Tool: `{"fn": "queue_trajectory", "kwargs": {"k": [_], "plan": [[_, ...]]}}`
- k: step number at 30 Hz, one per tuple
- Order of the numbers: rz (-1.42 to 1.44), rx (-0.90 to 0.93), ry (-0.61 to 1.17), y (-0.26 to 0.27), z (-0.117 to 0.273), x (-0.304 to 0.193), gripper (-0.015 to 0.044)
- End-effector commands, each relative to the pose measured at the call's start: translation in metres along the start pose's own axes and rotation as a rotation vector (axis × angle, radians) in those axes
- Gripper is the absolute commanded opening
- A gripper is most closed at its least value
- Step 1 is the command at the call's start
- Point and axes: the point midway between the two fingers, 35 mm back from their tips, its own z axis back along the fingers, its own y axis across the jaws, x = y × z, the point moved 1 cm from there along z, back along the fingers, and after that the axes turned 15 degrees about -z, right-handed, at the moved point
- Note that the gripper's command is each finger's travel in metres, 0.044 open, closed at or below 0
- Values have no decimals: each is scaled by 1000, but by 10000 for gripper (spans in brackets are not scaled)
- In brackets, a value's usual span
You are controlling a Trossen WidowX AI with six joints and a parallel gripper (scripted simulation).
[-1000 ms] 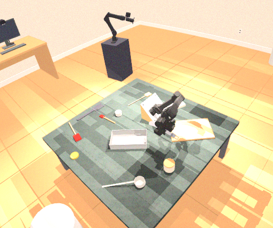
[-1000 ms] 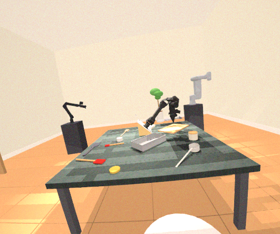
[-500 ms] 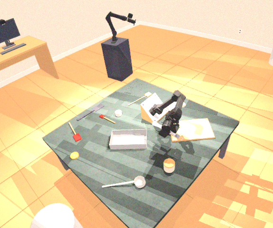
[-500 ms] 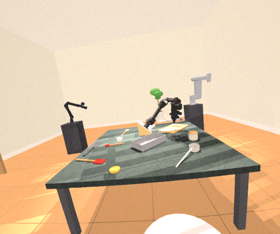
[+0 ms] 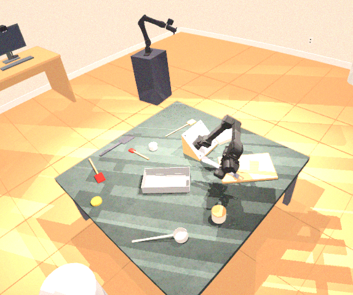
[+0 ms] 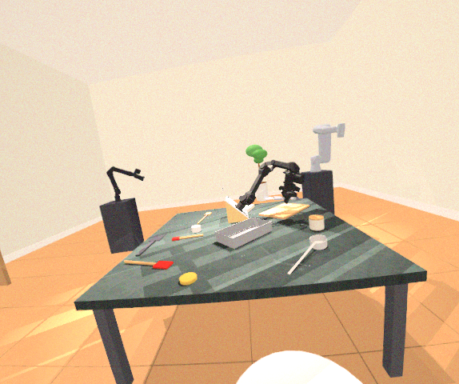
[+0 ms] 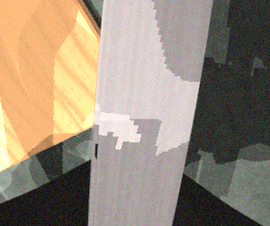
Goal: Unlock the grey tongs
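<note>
Left of centre in the top view, the roasting tin [image 5: 165, 180] sits bare on the green table [image 5: 157, 263]. To its right, the gripper [image 5: 221, 171] hangs over the near-left corner of the wooden board [image 5: 259, 167], its fingers clamped on the grey tongs [image 5: 211, 163]. The tongs slant out toward the upper left of the gripper as a pale strip; in the wrist view they fill the middle as one flat grey band [image 7: 144, 151], apparently closed, though the tips are out of frame. Below the gripper stands a lidded jar [image 5: 218, 213]; a tilted box [image 5: 195, 139] lies behind the arm.
</note>
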Motion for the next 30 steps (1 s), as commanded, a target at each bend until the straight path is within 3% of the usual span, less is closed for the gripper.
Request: {"fn": "queue_trajectory", "kwargs": {"k": [1, 30], "plan": [[32, -15, 24, 13, -1, 3, -150], [239, -70, 143, 88, -17, 12, -150]]}}
